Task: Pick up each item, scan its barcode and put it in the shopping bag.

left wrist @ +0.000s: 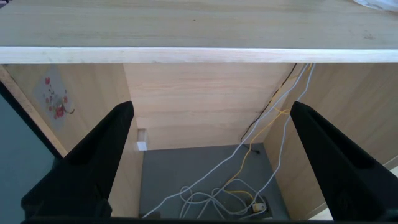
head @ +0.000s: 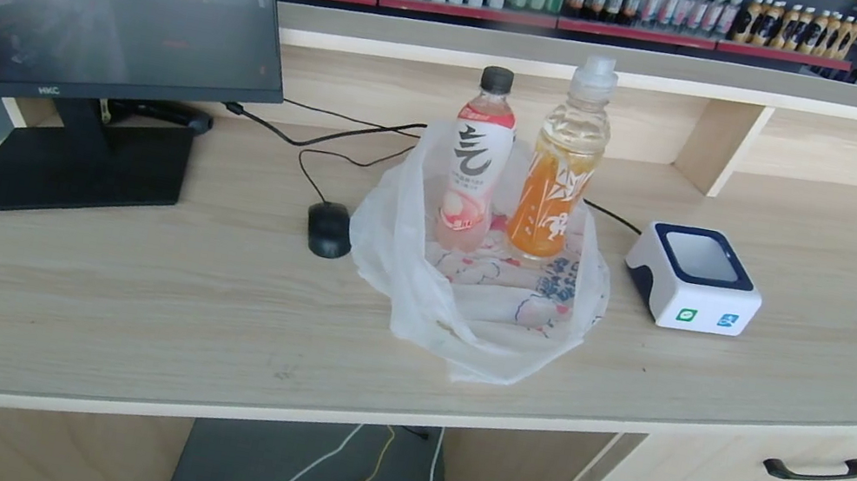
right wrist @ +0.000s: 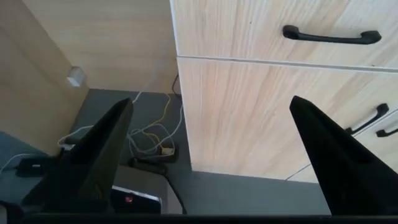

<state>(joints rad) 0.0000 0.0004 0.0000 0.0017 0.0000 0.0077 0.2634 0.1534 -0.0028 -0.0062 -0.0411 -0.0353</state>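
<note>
The pink bottle (head: pixel 476 170) and orange bottle (head: pixel 559 175) stand upright in the bag (head: pixel 469 309) at mid-frame on the counter (head: pixel 120 292), with the scanner (head: pixel 692 278) just right of it. The left gripper (left wrist: pixel 211 107) and right gripper (right wrist: pixel 211 102) face the counter's front, fingers wide apart.

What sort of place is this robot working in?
Most likely a small shop's checkout: a barcode scanner sits on the wooden counter beside a shopping bag holding a pink bottle and an orange bottle, with shelves of bottled drinks behind.

Bright, even light; soft shadows
</note>
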